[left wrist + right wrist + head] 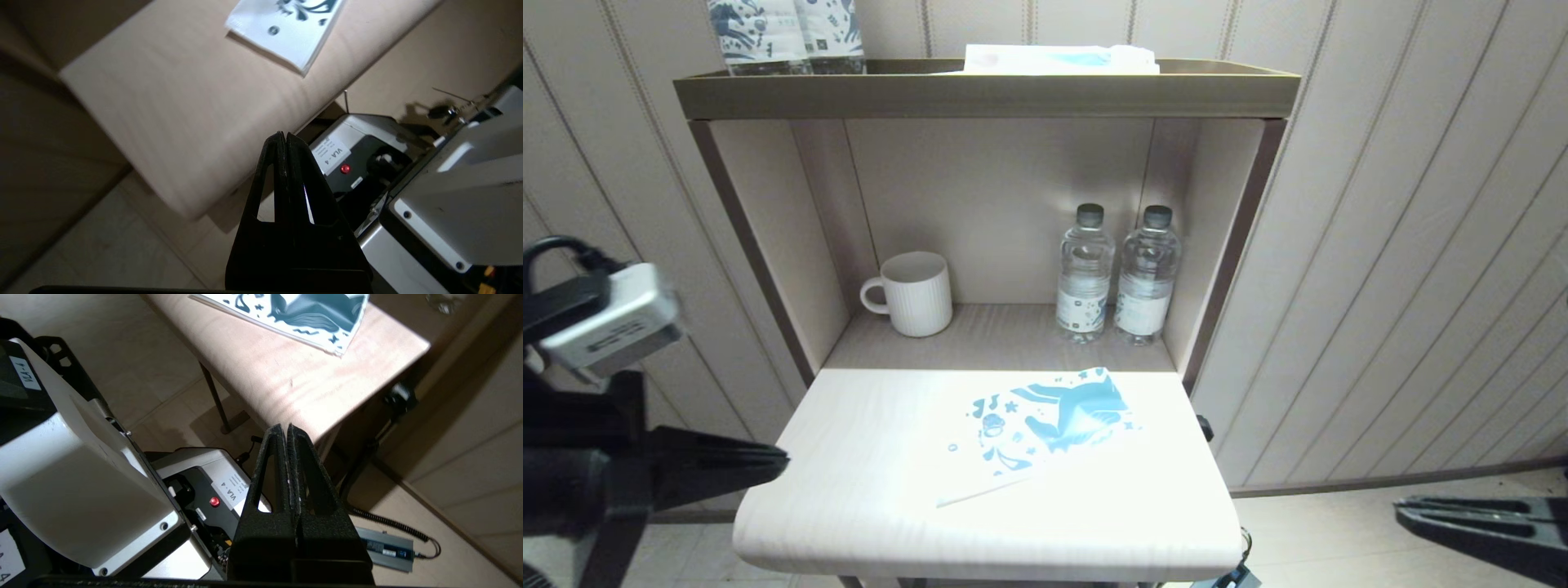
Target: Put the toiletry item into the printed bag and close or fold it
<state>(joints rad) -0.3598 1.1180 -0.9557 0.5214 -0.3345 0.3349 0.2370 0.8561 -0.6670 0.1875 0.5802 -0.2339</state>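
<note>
The printed bag (1045,425) lies flat on the pale wooden table (866,474), its blue print toward the shelf. The left wrist view shows its white end (286,32), with layered edges at the near corner. The right wrist view shows its printed end (294,314). No grey toothbrush can be made out; only a thin pale line runs along the bag's near edge. My left gripper (783,462) is shut and empty, level with the table's left edge (283,136). My right gripper (1401,508) is shut and empty, low and off to the table's right (286,428).
In the shelf recess behind the table stand a white ribbed mug (915,294) and two water bottles (1085,273) (1147,273). Blue-patterned packs (784,33) and a white item (1058,59) sit on the top shelf. A power adapter (384,547) lies on the floor.
</note>
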